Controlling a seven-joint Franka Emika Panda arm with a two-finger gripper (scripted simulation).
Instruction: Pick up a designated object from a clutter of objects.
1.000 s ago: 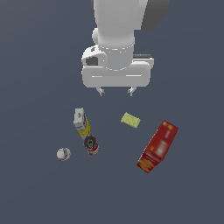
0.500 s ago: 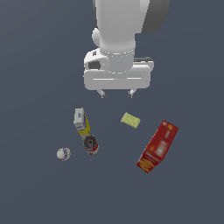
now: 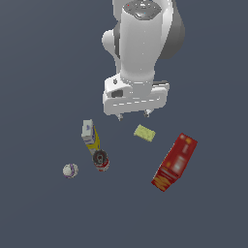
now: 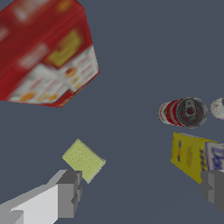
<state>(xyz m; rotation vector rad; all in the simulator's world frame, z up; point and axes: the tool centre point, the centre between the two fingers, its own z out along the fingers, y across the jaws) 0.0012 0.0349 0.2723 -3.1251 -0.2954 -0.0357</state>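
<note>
The arm is pointing straight down, its gripper [image 3: 133, 115] hanging spread wide and holding nothing (above the clutter). The yellow-green block [image 3: 144, 133] is lying just beside one fingertip [image 4: 69, 194], untouched.

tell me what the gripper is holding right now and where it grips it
Nothing is held. The gripper is open, its fingers spread with mostly bare floor between them. The yellow-green block lies on the floor just beside one finger, not gripped.
</note>
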